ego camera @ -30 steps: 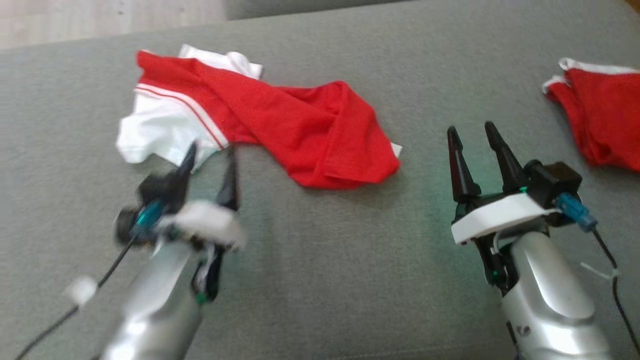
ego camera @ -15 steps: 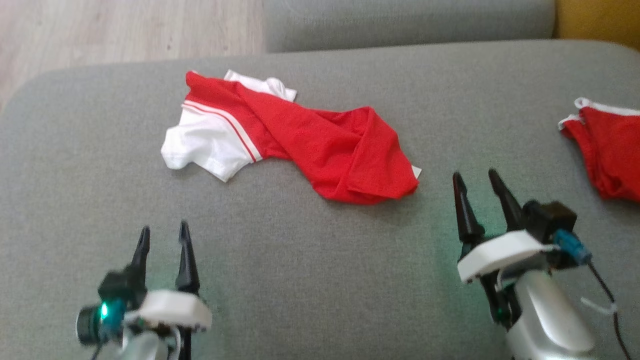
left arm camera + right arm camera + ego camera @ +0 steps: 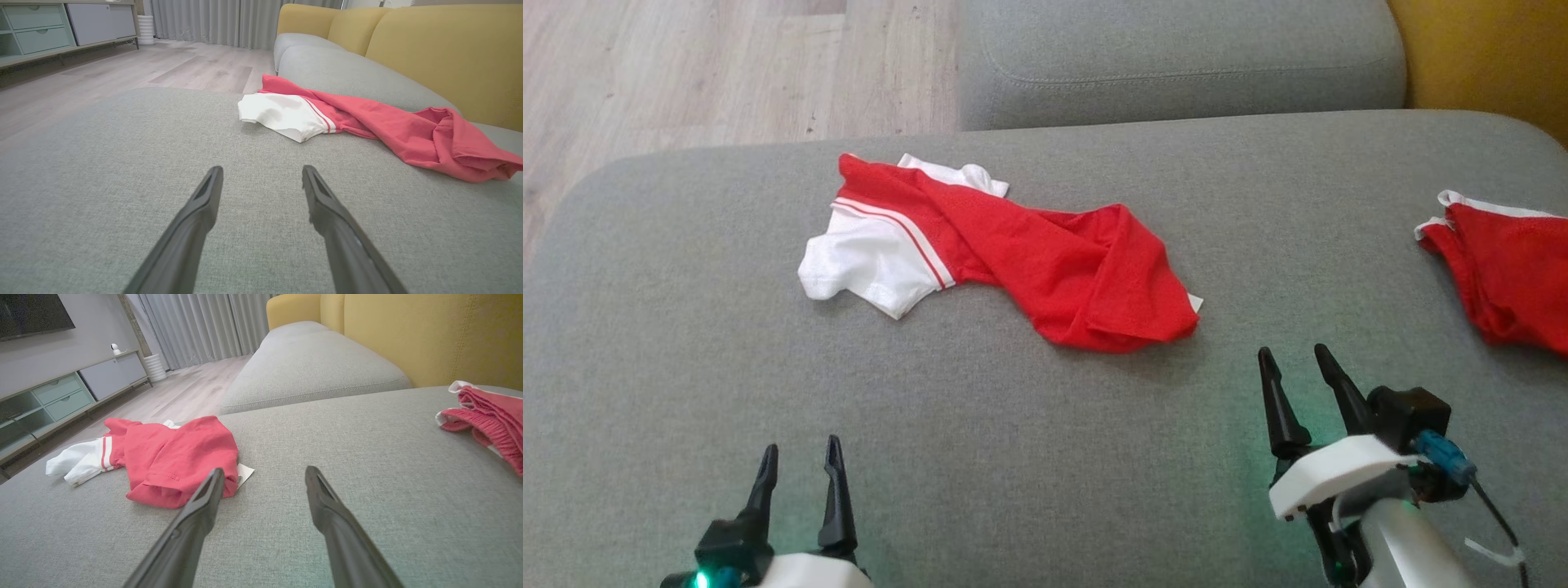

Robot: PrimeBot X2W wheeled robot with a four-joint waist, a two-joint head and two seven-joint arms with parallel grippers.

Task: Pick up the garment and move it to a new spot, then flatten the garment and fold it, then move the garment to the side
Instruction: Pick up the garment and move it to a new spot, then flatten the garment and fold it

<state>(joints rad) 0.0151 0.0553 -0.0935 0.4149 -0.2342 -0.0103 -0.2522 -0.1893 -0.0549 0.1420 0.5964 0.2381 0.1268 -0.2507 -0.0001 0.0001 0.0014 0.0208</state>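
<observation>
The garment (image 3: 1045,261) is a red shirt with white sleeves and red stripes, lying crumpled in a long twist across the grey sofa seat (image 3: 1013,457). In the left wrist view the garment (image 3: 367,118) lies ahead and to the right. In the right wrist view the garment (image 3: 167,457) lies ahead on the left. My left gripper (image 3: 800,457) stands open at the lower left, well short of the cloth, nothing between its fingers. My right gripper (image 3: 1294,359) is open at the lower right, just below the garment's red end, apart from it.
A second red piece of clothing with white trim (image 3: 1503,278) lies at the seat's right edge. Another grey cushion (image 3: 1176,65) sits behind, with a yellow backrest (image 3: 1486,57) to the right. Wooden floor (image 3: 686,73) lies beyond the seat's far left edge.
The head view has tilted up, so the whole scene sits lower. My left gripper has drawn back from the white sleeve toward the bottom edge. The garment lies as before.
</observation>
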